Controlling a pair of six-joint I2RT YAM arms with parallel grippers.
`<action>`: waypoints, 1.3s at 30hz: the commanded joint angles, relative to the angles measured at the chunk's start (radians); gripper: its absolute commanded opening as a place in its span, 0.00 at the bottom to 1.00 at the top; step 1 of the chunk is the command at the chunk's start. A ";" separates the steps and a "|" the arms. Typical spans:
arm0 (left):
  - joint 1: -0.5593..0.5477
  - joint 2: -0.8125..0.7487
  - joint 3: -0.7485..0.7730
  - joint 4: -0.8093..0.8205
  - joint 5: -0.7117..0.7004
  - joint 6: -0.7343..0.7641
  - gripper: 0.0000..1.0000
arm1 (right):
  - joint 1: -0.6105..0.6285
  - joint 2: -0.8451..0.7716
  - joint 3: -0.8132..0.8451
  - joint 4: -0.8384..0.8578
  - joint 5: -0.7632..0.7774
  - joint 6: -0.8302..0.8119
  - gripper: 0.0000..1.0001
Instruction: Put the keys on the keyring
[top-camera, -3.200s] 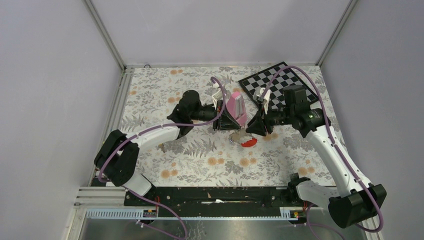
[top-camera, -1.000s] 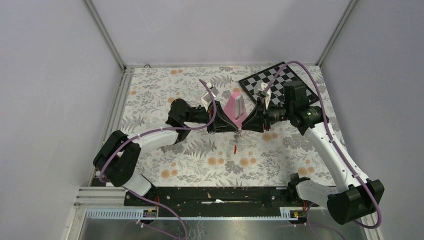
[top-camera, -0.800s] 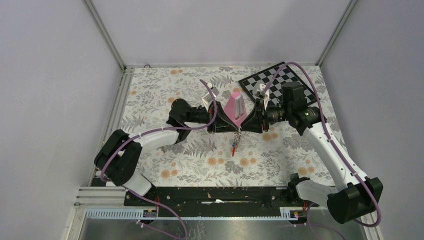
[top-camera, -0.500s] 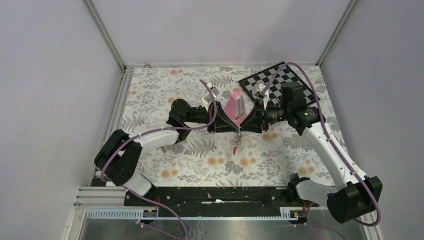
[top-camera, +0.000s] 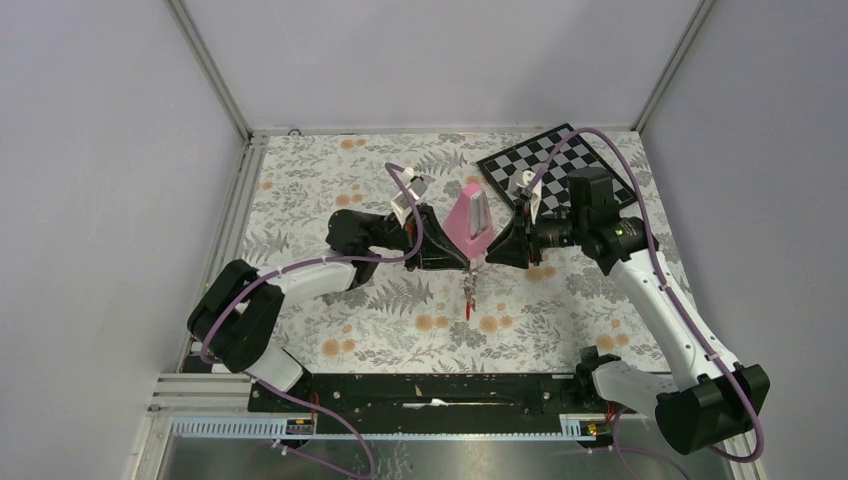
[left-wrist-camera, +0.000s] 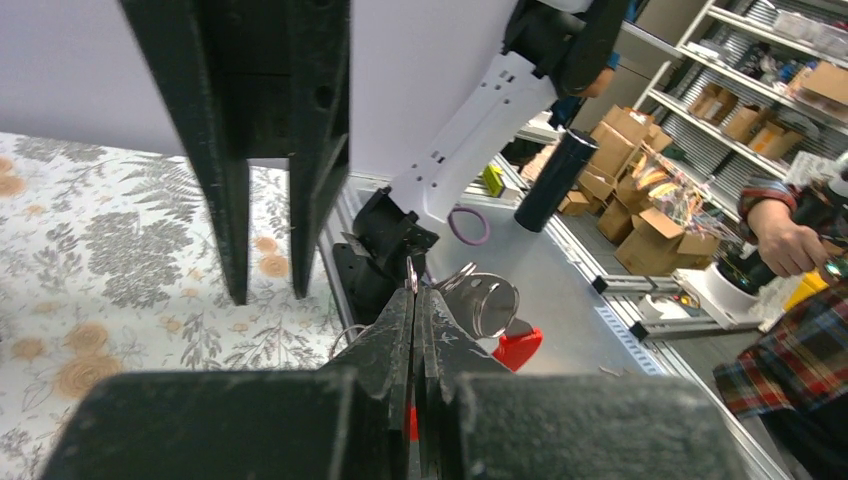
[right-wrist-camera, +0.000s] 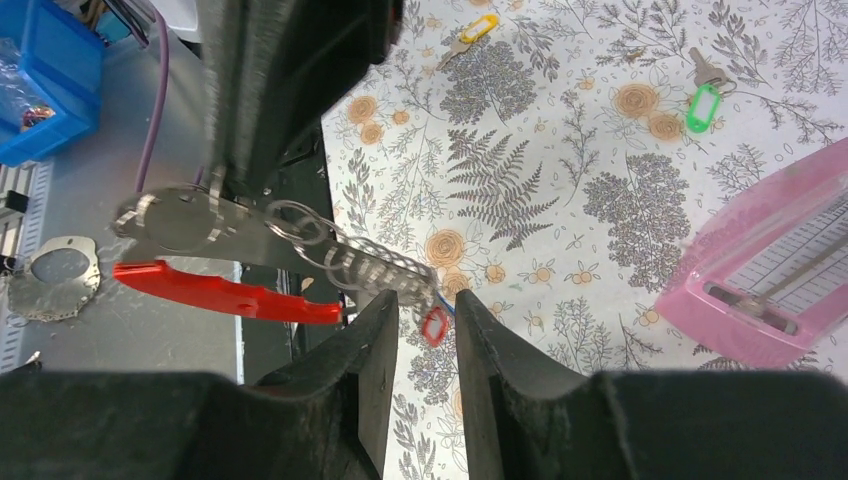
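My left gripper (top-camera: 460, 262) is shut on the keyring (top-camera: 468, 295), which hangs below it with its red bar lowest. In the left wrist view the closed fingertips (left-wrist-camera: 413, 295) pinch a thin ring, with the grey metal part (left-wrist-camera: 492, 303) and a red piece beside them. My right gripper (top-camera: 495, 252) is open and empty just right of it. In the right wrist view the keyring's grey side (right-wrist-camera: 190, 222), red bar (right-wrist-camera: 230, 292) and a chain of rings hang before my open gripper (right-wrist-camera: 425, 300). A yellow-tagged key (right-wrist-camera: 468, 30) and a green-tagged key (right-wrist-camera: 705, 100) lie on the cloth.
A pink metronome-shaped pyramid (top-camera: 470, 218) stands just behind the two grippers, also in the right wrist view (right-wrist-camera: 770, 270). A chessboard (top-camera: 560, 160) lies at the back right. The flowered cloth (top-camera: 330, 190) covers the table.
The keyring still hangs from my left gripper, now a little higher. My right gripper is still just to the right of it, and the left arm shifted slightly left.
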 joint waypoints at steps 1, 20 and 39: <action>-0.017 -0.073 0.022 0.204 0.115 -0.074 0.00 | -0.012 -0.033 0.011 -0.038 0.017 -0.053 0.35; -0.027 -0.150 0.247 0.215 0.381 -0.232 0.00 | -0.015 -0.072 -0.025 -0.120 0.013 -0.143 0.37; -0.020 -0.205 0.294 0.218 0.394 -0.293 0.00 | -0.014 -0.068 -0.015 -0.123 -0.012 -0.135 0.37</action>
